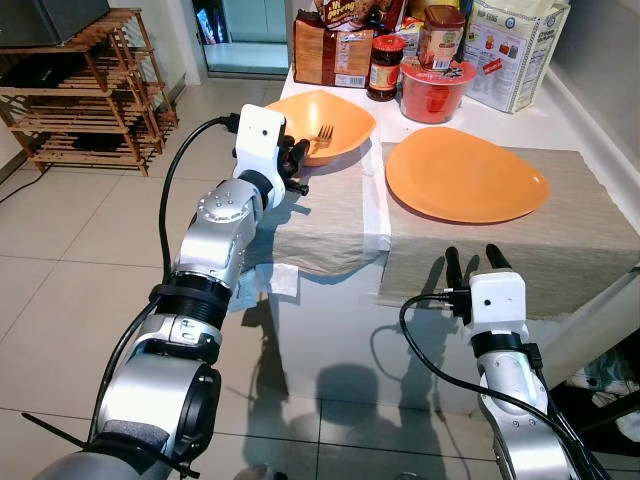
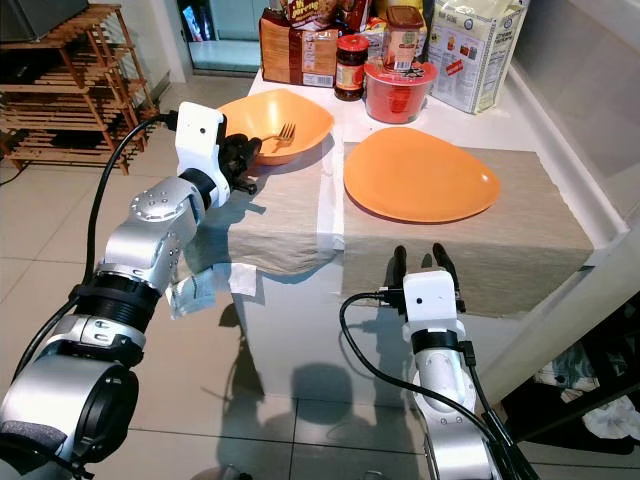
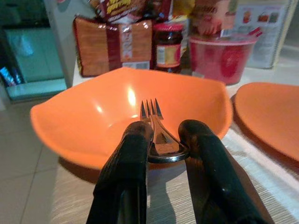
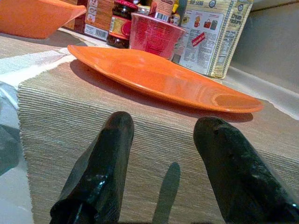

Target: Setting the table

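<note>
Left pincer (image 3: 161, 154): clamped on the fork (image 3: 156, 133) handle, at the near rim of the orange bowl (image 1: 345, 115).
Fork axis: in line with the fingers, tines pointing away over the bowl's hollow.
Right pincer (image 1: 471, 262): fingers apart, holding nothing, at the worktop (image 1: 575, 125) edge, nearer the orange plate (image 1: 465, 178).
Next move, likely: carry the fork rightward to beside the plate.

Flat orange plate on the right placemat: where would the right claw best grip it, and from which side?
By the near rim of the plate, coming from the table's front edge where the open right claw sits. In the right wrist view that rim looks slightly raised, probably letting a finger slide under.
</note>
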Robot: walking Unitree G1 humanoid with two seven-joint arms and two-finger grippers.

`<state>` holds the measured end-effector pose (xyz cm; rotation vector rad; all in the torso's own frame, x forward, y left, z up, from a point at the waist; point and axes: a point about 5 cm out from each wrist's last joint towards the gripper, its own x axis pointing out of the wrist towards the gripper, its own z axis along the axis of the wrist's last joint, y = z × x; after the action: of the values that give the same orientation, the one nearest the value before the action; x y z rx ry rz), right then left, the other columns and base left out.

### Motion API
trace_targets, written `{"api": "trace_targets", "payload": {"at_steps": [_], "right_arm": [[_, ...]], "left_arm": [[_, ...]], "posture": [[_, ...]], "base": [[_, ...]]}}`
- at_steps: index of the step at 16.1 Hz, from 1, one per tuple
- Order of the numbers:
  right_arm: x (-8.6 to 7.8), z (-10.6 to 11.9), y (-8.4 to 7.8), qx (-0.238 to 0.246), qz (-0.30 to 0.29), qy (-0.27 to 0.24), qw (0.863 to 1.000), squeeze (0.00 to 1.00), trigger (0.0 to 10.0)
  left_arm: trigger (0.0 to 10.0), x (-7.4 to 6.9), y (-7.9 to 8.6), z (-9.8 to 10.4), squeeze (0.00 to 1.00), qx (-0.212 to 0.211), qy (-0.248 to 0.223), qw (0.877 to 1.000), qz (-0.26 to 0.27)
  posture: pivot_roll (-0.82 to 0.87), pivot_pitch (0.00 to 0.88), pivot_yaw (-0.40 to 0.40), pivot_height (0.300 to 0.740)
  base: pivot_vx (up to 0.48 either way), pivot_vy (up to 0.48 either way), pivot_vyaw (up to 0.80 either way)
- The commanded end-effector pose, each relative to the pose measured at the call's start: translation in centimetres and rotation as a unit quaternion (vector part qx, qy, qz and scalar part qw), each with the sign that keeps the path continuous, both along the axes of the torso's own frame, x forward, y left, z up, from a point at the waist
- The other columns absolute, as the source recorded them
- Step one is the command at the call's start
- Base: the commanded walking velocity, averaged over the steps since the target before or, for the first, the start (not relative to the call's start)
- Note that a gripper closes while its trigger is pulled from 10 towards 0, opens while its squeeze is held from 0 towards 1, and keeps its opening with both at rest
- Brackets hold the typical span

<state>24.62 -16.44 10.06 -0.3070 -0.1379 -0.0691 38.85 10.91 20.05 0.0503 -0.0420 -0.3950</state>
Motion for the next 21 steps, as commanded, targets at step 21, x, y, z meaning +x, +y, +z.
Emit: {"api": "trace_targets", "payload": {"at_steps": [21], "right_arm": [[2.4,0.7,-0.1,-0.003,0.010,-0.021,1.000,0.00,10.0]], "left_arm": [[0.0,-5.6,2.1,3.0,0.00,-0.059,-0.159,0.985,0.012]], "posture": [[0.04,0.000,-0.013,0.722]], "base": [[0.000,0.000,0.00]]}}
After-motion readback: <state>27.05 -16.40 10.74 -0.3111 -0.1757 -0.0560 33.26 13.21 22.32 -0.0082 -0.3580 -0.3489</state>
